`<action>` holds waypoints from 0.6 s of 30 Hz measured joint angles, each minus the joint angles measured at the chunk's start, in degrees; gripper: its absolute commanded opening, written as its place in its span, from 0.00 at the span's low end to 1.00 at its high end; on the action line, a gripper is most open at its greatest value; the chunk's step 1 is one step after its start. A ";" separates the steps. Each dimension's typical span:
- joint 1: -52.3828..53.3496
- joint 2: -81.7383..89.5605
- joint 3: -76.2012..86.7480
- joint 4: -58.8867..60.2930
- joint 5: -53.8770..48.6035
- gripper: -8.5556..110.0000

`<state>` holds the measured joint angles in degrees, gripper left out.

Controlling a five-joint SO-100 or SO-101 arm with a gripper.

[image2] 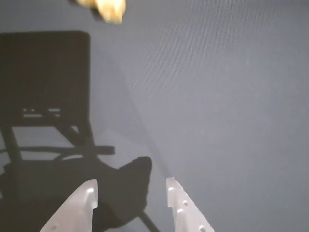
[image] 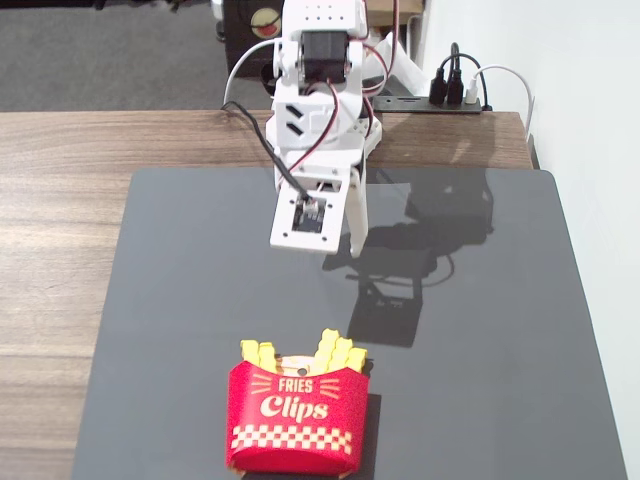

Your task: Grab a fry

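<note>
The gripper point(image: 335, 240) hung above the dark mat point(image: 180, 300), fingers parted and empty. The fries point(image: 335, 352) stood upright in the red carton point(image: 296, 418), in two close bunches. They looked light, stiff and slick; pinch one exposed top across its ridged sides

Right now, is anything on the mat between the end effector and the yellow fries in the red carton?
Nothing: in the fixed view, only bare dark grey mat and the arm's shadow separate the white end effector from the yellow plastic fries.

Fries point(image: 335, 352) stand in the carton point(image: 296, 418) on the mat point(image: 180, 300), seemingly near its front edge.
</note>
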<state>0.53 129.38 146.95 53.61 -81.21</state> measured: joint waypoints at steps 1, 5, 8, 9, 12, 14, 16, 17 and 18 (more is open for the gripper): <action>0.00 -2.37 -1.49 -0.88 0.70 0.23; 0.00 -11.87 -7.56 -3.96 3.34 0.23; 0.00 -18.11 -12.39 -4.83 4.83 0.23; 0.00 -19.78 -13.80 -4.92 5.10 0.23; -0.18 -24.17 -18.11 -4.92 5.80 0.23; -0.18 -26.37 -20.57 -4.92 5.98 0.23; -0.18 -28.74 -22.94 -4.92 6.06 0.23; -0.18 -29.88 -24.08 -4.92 6.15 0.23; -0.18 -31.20 -25.40 -4.92 6.15 0.23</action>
<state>0.35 98.17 121.55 48.69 -75.06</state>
